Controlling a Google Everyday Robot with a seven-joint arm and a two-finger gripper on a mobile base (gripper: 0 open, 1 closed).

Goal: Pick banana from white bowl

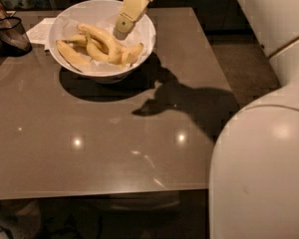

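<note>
The gripper [121, 30] is hanging over the white bowl [103, 74], reaching in from the top edge of the view, tilted, w/ its tip pointing down and a bit left. The tip is sitting just above the far end of the fruit pile, near the bowl's back-right inner wall. Whether the tip is touching anything can't be told, but the gripper is spread wide open. Nothing is visibly being carried.

The banana [100, 36] is lying inside the white bowl on crumpled white paper, arching from upper left to lower right across the middle, on top of the other fruit. A shorter banana w/ a brown tip [132, 53] is leaning beside its right end, approx. under the gripper. Another banana [72, 56] is lying along the left side, and one more is curling in between.

The bowl is sitting at the back of the brown glossy table [114, 148], left of centre. A dark see-through container [10, 34] is standing at the far left, w/ a white paper sheet [40, 31] lying between it and the bowl. The arm's shadow [189, 101] is falling across the tabletop to the right of the bowl. The robot's white body [261, 168] is filling the lower right corner.
</note>
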